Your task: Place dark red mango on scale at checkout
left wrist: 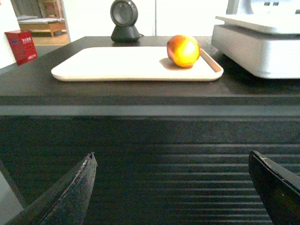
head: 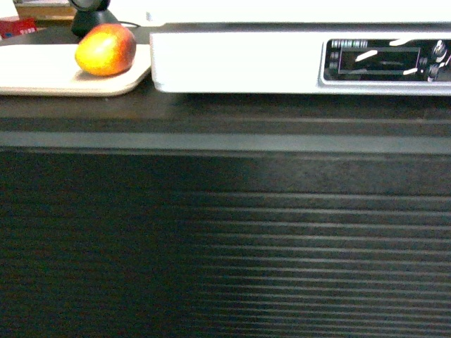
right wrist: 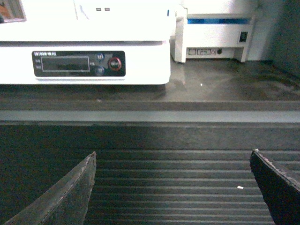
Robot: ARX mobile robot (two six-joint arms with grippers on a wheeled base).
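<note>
Left wrist view shows the left gripper (left wrist: pixel 171 187) open below the counter (left wrist: pixel 140 93) edge (the right gripper (right wrist: pixel 171 187) likewise), with the mango (left wrist: pixel 183 50) on the tray (left wrist: pixel 93 63) beside the scale (left wrist: pixel 262 51), where a glancing touch could roll it away.
</note>
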